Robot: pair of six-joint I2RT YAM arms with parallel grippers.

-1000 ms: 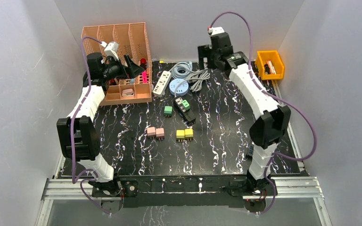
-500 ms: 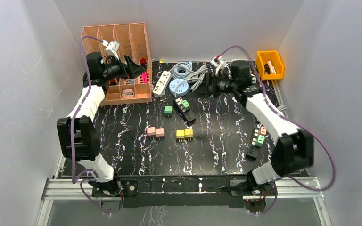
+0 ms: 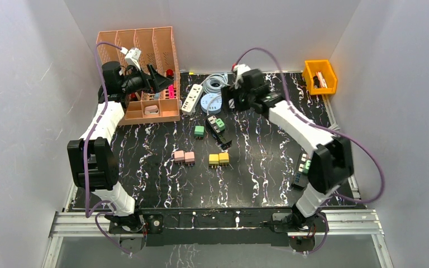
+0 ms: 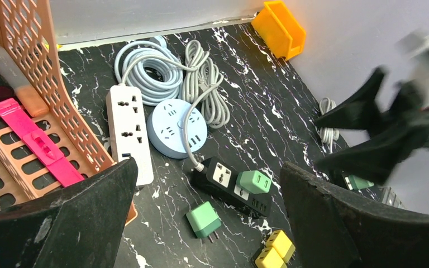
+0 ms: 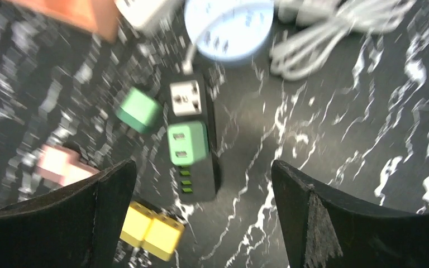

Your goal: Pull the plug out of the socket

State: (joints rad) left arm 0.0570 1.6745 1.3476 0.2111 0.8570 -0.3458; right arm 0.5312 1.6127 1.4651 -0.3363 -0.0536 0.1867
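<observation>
From here, my left gripper (image 3: 157, 79) hangs over the near right corner of the orange slotted tray (image 3: 145, 47), its fingers (image 4: 89, 212) spread as wide as they go and holding nothing; I judge it is parked there to stay out of the way while its camera looks across the table. Just right of the tray lies a white power strip (image 3: 191, 98), then a round pale-blue socket (image 3: 210, 103) with coiled grey cables (image 3: 226, 86) behind it. Nearer me sits the black power strip (image 3: 225, 139), and the green plug (image 5: 187, 142) I need to pull is seated in it, next to its one empty outlet. A loose green plug (image 3: 199, 131) lies just to its left. My right gripper (image 5: 201, 164) hovers above that strip, fingers wide apart and empty, the plug framed between them; the view is smeared. A yellow bin (image 3: 319, 75) sits far right.
</observation>
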